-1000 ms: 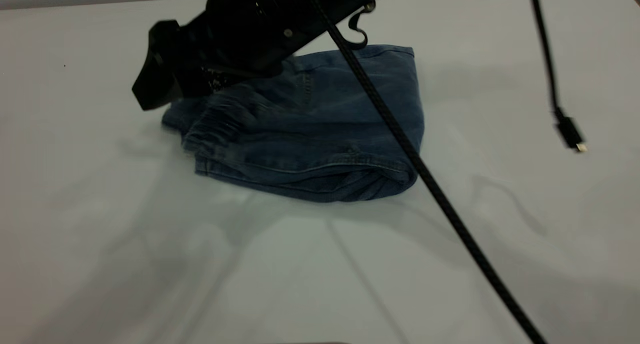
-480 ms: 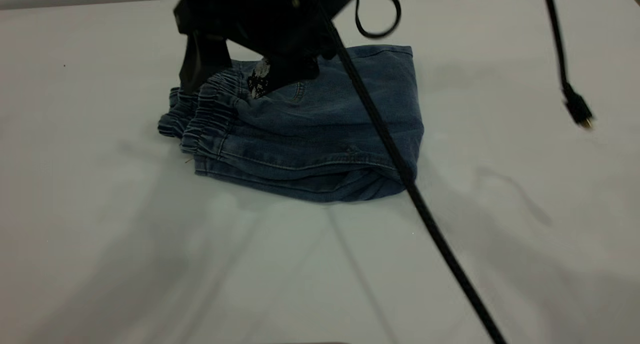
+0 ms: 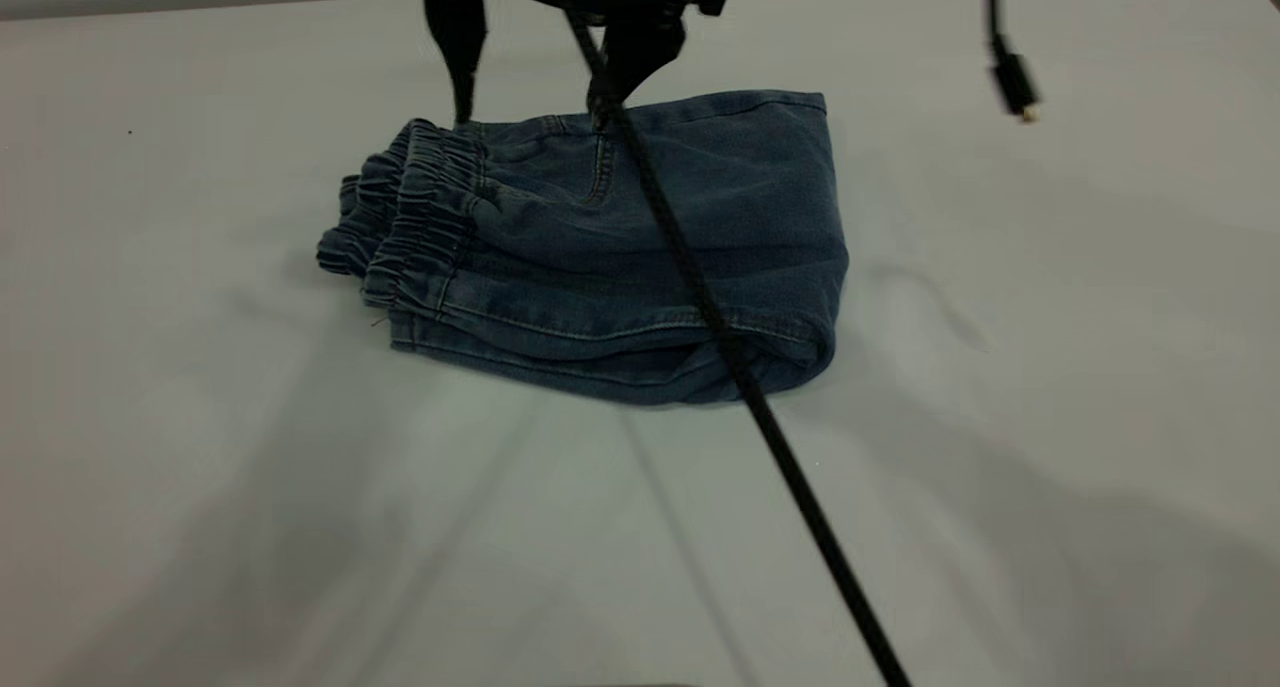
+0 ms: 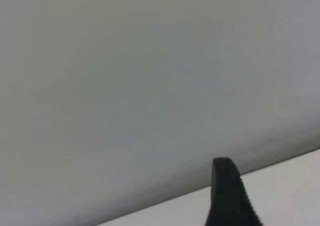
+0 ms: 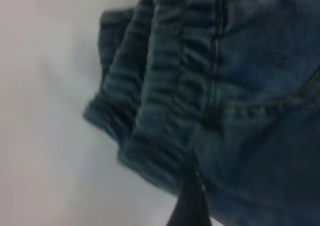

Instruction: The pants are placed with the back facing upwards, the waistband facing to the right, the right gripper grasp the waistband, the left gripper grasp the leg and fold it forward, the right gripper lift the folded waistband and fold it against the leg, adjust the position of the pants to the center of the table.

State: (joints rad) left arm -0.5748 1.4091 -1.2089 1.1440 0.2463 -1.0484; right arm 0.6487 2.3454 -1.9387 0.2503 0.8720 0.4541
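Observation:
The pants (image 3: 700, 207) lie folded into a compact blue denim bundle at the back middle of the white table (image 3: 200, 447). The gathered waistband (image 3: 425, 217) lies on top at the bundle's left end. My right gripper (image 3: 535, 97) hangs open just above the bundle's far edge, its two black fingers spread apart with nothing between them. Its wrist view looks straight down on the waistband (image 5: 165, 86) and the denim (image 5: 265, 111) next to it. The left gripper (image 4: 227, 191) is away from the pants, and its own view shows only bare table and wall.
A black braided cable (image 3: 740, 367) runs diagonally from the right gripper across the pants to the front right. A second cable with a plug (image 3: 1012, 77) dangles at the back right. Bare tabletop surrounds the bundle on all sides.
The right gripper has lifted off the waistband, swung back and right, and opened. The waistband now lies free on the folded pants. The dangling plug has swung left.

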